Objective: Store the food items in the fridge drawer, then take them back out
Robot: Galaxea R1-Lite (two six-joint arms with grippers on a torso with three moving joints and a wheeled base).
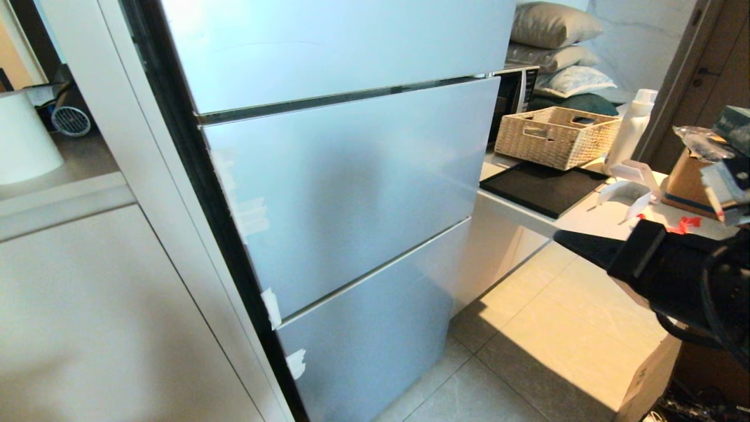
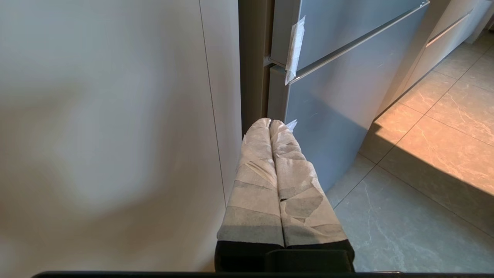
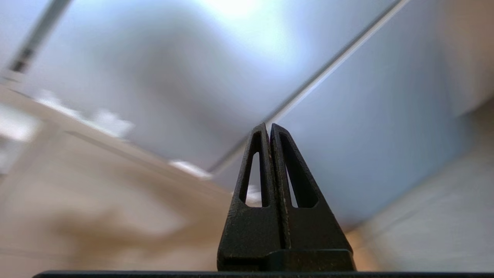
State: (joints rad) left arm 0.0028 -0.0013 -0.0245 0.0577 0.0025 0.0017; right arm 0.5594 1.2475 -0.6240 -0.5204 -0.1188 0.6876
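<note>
Right pincer (image 3: 270,127): black fingers pressed flat together, nothing between them, aimed at the pale blue fridge front (image 1: 351,176) from the right, off its panels. Right arm visible at right edge of head view, above the tiled floor (image 1: 556,328).
Left pincer (image 2: 270,122): tape-wrapped fingers closed against each other, empty, low beside the fridge's lower corner, next to a white cabinet panel (image 2: 115,116).
Fridge: all front panels closed flush; seams between upper, middle and lower sections show as thin lines. Strips of white tape (image 2: 294,50) on the left edge.
Fridge drawer and food items: cannot tell where, none visible with fronts shut.
Beyond, right of fridge: white surface (image 1: 586,220) carrying a black mat (image 1: 542,187), a wicker basket (image 1: 554,136), a white bottle (image 1: 633,126), cardboard boxes (image 1: 688,181). Farthest: microwave (image 1: 515,94), stacked pillows (image 1: 554,26).
</note>
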